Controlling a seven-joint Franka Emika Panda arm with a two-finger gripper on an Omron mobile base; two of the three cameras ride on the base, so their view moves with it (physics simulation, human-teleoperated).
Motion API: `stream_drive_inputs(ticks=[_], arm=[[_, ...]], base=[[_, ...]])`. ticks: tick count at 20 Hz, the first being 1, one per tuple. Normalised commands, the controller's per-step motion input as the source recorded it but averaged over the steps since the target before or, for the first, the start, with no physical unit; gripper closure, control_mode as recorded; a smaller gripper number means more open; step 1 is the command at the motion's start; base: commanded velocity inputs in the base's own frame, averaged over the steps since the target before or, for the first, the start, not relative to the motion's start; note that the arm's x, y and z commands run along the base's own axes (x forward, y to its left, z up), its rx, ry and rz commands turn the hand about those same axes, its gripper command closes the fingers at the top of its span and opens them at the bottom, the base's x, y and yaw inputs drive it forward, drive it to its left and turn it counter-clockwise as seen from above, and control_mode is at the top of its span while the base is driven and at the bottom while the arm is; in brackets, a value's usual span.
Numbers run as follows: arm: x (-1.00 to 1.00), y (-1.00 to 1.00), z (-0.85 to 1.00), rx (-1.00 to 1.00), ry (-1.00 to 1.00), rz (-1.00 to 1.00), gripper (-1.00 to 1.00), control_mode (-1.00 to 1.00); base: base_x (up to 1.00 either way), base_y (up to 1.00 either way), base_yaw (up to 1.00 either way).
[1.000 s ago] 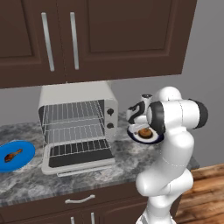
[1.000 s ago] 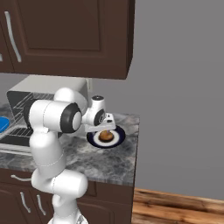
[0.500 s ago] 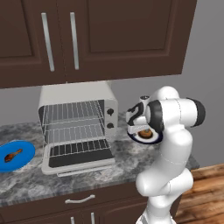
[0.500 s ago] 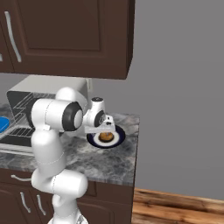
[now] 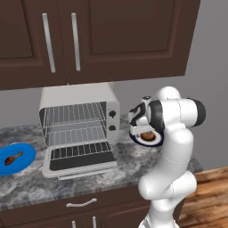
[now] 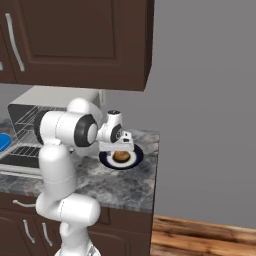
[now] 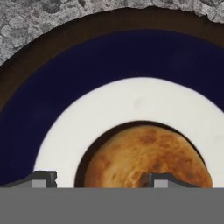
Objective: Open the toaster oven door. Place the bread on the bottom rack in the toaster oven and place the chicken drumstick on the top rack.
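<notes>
Cabinets (image 5: pixel 111 35): dark wood doors with silver handles hang above the scene.
Worktop (image 5: pixel 26 178): grey speckled stone, carrying everything below.
Toaster oven (image 5: pixel 75 95): light grey box on the worktop, left of the arm in the left base view.
Toaster oven door (image 5: pixel 80 162): folded down flat at the front, glass facing up.
Top rack (image 5: pixel 73 113): bare wire shelf, upper level.
Bottom rack (image 5: pixel 75 133): bare wire shelf beneath it.
Plate (image 6: pixel 134 159): dark blue rim, white centre, right of the oven.
Blue plate (image 5: pixel 26 153): at the far left, well apart from the oven.
Claw (image 7: pixel 98 179): lowered over the bun, one fingertip beside it and one against its top; cannot tell whether it grips.
Chicken drumstick (image 5: pixel 11 158): lying on the blue plate.
Bread (image 7: pixel 146 157): golden-brown bun resting on the plate's white centre.
</notes>
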Motion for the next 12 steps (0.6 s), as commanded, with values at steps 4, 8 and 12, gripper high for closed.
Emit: stream_drive_inputs(ticks=[4, 8, 12], arm=[[-0.20, 0.00, -0.68, 0.00, 0.03, -0.03, -1.00, -1.00], [-0.27, 0.02, -0.70, 0.00, 0.02, -0.04, 1.00, -1.00], [-0.28, 0.01, -0.70, 0.00, 0.03, -0.04, 1.00, -1.00]], base=[[0.00, 0.00, 0.00], [0.00, 0.00, 0.00], [0.00, 0.00, 0.00]])
